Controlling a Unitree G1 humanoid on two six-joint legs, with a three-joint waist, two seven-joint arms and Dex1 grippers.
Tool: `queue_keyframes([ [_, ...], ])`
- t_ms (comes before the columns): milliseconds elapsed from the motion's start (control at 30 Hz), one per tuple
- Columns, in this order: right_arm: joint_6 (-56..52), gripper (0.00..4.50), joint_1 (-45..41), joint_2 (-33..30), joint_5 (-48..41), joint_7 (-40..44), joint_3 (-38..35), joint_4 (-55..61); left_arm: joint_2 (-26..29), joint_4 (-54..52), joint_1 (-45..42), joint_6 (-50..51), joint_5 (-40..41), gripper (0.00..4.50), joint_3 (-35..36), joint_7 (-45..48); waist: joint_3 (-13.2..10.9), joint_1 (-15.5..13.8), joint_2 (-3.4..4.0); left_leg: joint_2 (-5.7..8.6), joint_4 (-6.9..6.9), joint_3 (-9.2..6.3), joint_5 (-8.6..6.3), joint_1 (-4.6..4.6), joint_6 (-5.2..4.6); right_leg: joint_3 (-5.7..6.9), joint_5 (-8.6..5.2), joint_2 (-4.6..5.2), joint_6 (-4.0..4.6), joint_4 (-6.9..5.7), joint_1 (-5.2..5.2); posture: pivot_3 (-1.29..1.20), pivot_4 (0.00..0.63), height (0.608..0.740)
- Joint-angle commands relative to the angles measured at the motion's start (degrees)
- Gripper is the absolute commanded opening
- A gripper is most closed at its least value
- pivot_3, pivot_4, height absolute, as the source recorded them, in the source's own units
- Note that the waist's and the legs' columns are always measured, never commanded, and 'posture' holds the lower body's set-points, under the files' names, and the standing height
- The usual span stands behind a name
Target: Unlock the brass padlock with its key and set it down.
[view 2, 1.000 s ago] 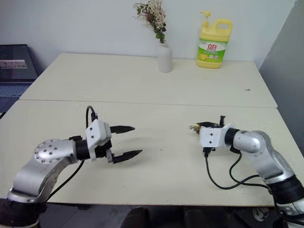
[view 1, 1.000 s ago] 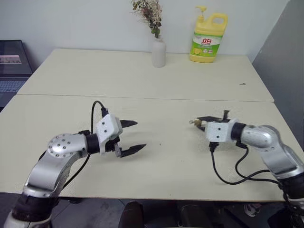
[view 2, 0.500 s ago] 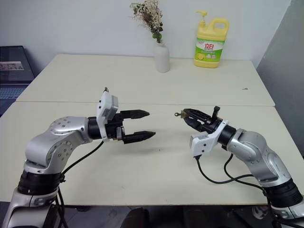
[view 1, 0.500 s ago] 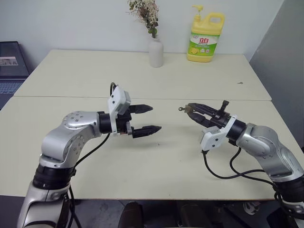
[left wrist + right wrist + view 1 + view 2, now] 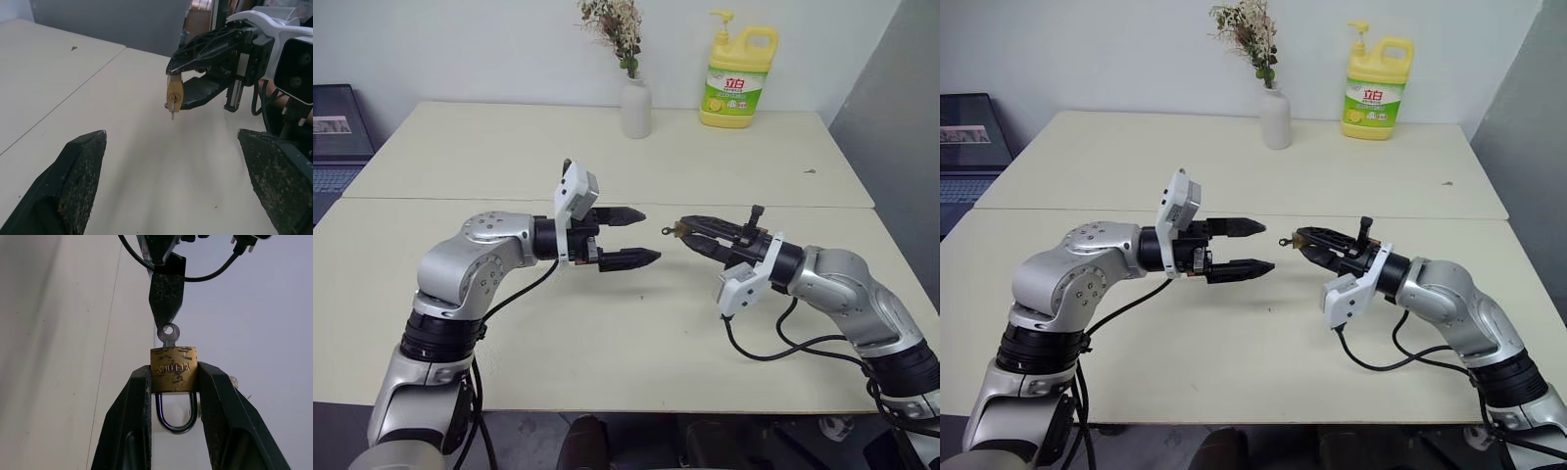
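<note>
The small brass padlock (image 5: 173, 369) is clamped by its body between my right gripper's (image 5: 683, 227) two black fingers (image 5: 139, 411), its silver shackle pointing back toward the wrist. The key (image 5: 168, 335) sticks out of the padlock's front end, toward my left gripper. My left gripper (image 5: 648, 235) hovers above the table, level and open, its fingertips (image 5: 88, 152) a short way from the key and apart from it. In the left wrist view the padlock (image 5: 174, 93) and key (image 5: 172, 110) hang centred between the open fingers. Both grippers face each other over the near table.
A white vase of dried flowers (image 5: 635, 108) and a yellow detergent bottle (image 5: 736, 78) stand at the far table's back edge. A seam (image 5: 460, 200) divides the two cream tables. A laptop (image 5: 337, 127) sits at the far left, and a grey partition (image 5: 901, 108) stands to the right.
Both arms have risen and swung inward toward each other. The right wrist has rolled, keeping its grip on the padlock. The gap between left fingertips and key has narrowed.
</note>
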State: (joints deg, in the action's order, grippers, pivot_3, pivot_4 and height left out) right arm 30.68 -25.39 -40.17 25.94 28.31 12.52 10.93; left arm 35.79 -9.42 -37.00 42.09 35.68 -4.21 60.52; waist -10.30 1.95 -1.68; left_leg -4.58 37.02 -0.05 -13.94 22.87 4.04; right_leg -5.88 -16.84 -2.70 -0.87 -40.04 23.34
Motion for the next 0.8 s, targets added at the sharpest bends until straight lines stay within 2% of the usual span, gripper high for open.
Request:
queue_keyframes([
  [33, 0.50, 0.93, -1.02, 0.42, -1.31, 0.24, -0.84, 0.93, -1.01, 0.51, -1.94, -2.00, -0.66, 4.11, -0.18, 0.67, 0.00, -0.01, 0.00, 0.00, 0.00, 0.00, 0.00, 0.00, 0.00, 0.00, 0.00, 0.00, 0.00, 0.00, 0.00, 0.00, 0.150, 0.740],
  [100, 0.33, 0.93, -1.06, 0.74, -1.36, 0.49, -0.74, 0.99, -1.51, 1.28, -2.32, -2.72, -1.13, 3.62, -0.44, 1.02, 0.00, -0.10, 0.00, 0.00, 0.01, -0.01, 0.00, 0.00, 0.00, 0.01, 0.00, 0.00, 0.00, -0.01, 0.00, 0.00, 0.150, 0.740],
  [400, 0.06, 0.93, -1.17, 1.78, -1.86, 1.88, -0.60, 1.31, -3.92, 3.88, -4.49, -4.58, -2.53, 0.78, -1.88, 2.11, 0.00, -0.02, 0.00, 0.01, 0.01, -0.01, 0.00, -0.01, 0.00, 0.00, 0.00, 0.00, 0.00, -0.02, -0.01, 0.00, 0.150, 0.740],
  [500, -0.08, 0.93, -1.36, 2.16, -1.82, 2.13, -0.51, 1.37, -3.88, 4.09, -4.55, -4.73, -2.79, 0.00, -2.22, 2.64, 0.00, -0.03, 0.00, 0.00, 0.01, -0.02, 0.00, 0.00, 0.00, 0.01, 0.00, 0.00, 0.00, -0.02, -0.01, 0.00, 0.150, 0.740],
  [800, 0.10, 0.93, -1.67, 2.81, -1.93, 2.21, -0.99, 1.10, -3.64, 4.20, -4.33, -2.82, -2.50, 0.00, -1.68, 2.82, 0.00, -0.05, 0.00, 0.01, 0.01, -0.02, 0.00, 0.00, 0.00, 0.01, 0.00, 0.00, 0.00, -0.02, -0.01, 0.00, 0.150, 0.740],
])
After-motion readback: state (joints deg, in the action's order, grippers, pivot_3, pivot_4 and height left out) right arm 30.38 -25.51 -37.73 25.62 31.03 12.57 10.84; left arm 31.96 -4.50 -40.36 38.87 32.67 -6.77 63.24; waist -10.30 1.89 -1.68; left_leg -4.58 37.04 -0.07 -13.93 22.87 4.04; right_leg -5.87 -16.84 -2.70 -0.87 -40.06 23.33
